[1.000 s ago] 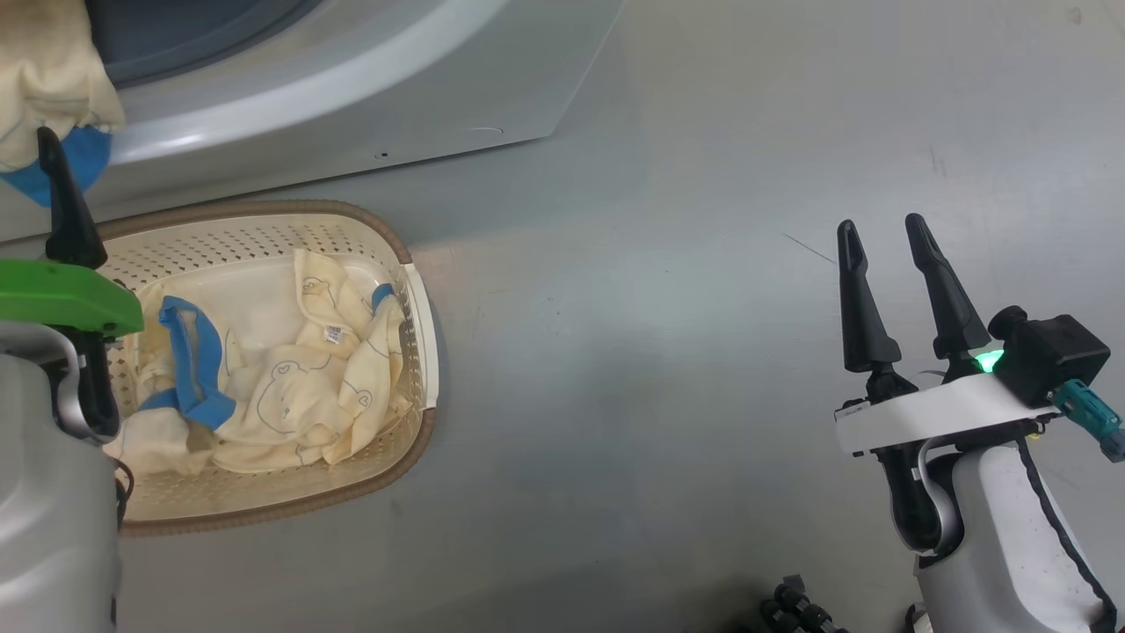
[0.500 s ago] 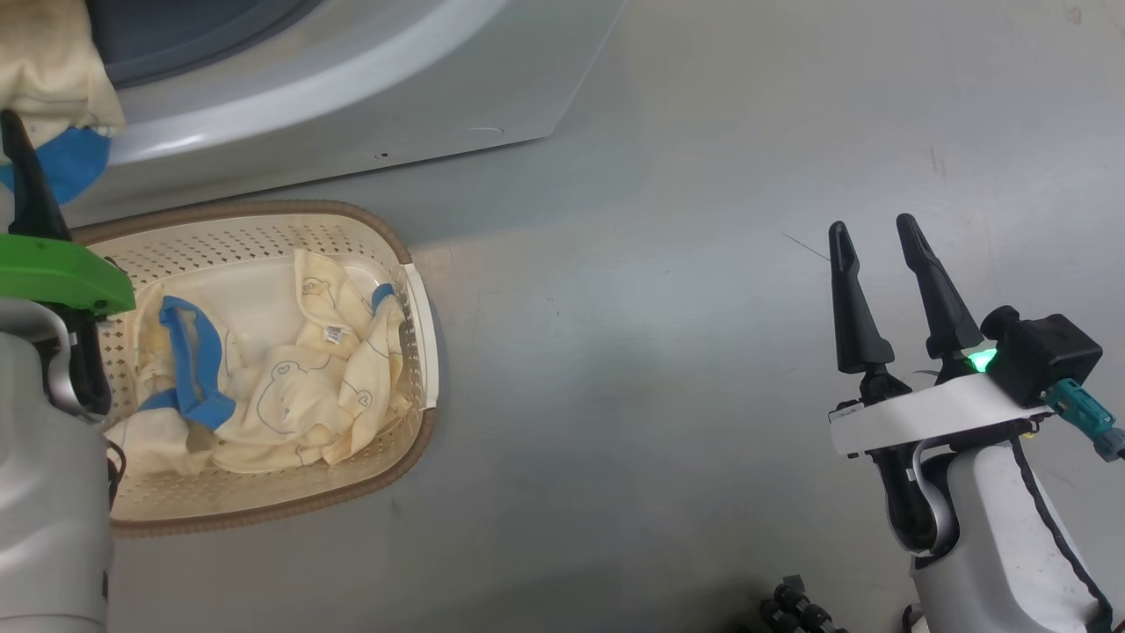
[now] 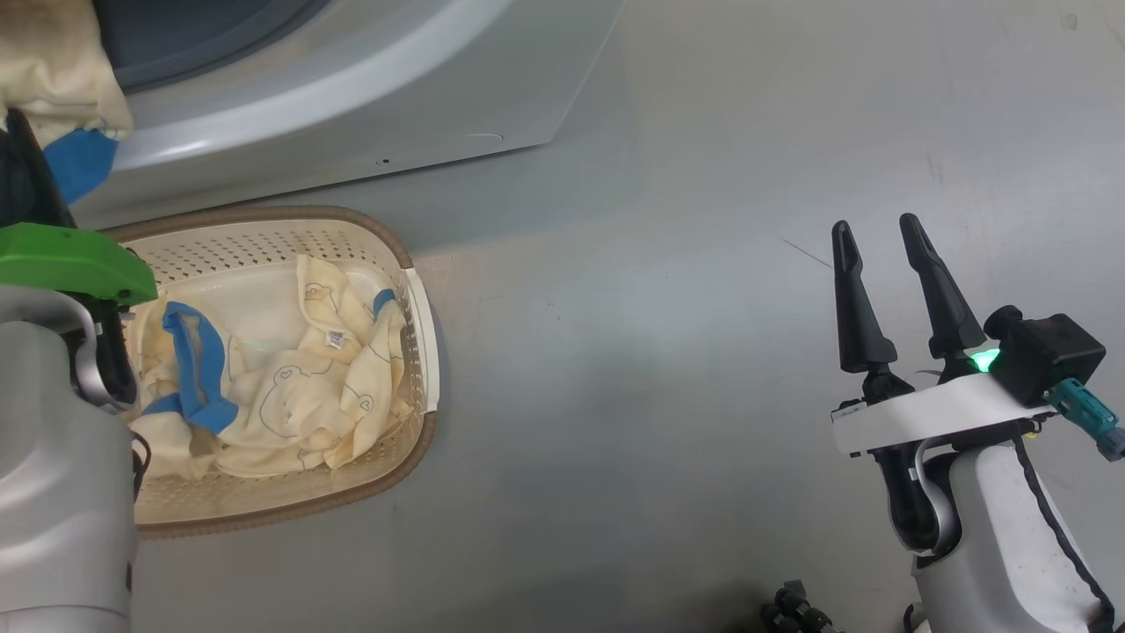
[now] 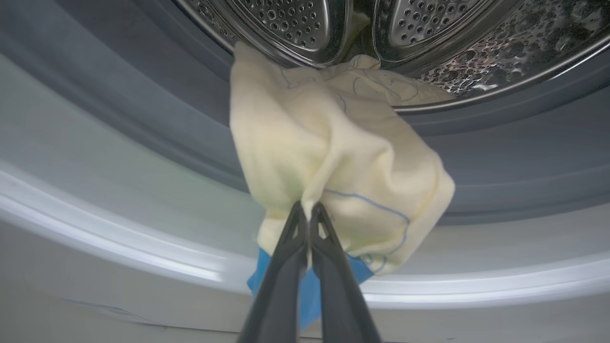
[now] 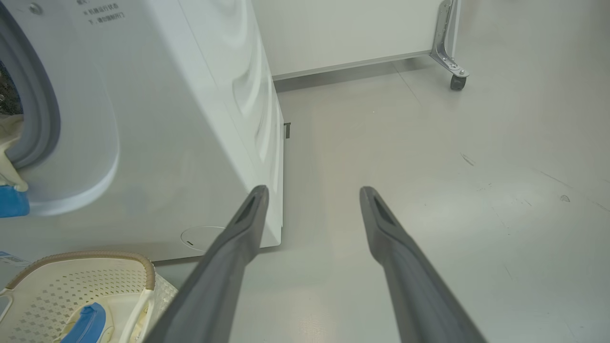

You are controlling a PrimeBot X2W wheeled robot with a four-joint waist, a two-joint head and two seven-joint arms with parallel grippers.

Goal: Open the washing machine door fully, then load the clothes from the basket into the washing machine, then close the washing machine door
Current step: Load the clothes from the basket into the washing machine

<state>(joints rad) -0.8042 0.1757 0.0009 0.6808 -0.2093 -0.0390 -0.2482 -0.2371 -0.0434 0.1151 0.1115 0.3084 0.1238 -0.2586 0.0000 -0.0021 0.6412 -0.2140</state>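
The left gripper [image 4: 307,209] has its 2 dark fingers [image 4: 286,267] squeezed together on a fold of a cream garment [image 4: 333,157] with a blue cuff, and that garment hangs half out of the washing machine [image 3: 352,114], over the grey rubber ring [image 4: 119,85] below the shiny steel drum [image 4: 295,24]. More cream and blue clothes [image 3: 299,387] lie in the basket [image 3: 264,214] on the floor [image 3: 659,352] just in front of the washing machine. The right gripper [image 3: 877,224] is well away over the bare grey floor, with its 2 fingers wide apart.

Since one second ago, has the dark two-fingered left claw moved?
Yes: left claw shifted slightly, staying by the opening of the white washing machine.
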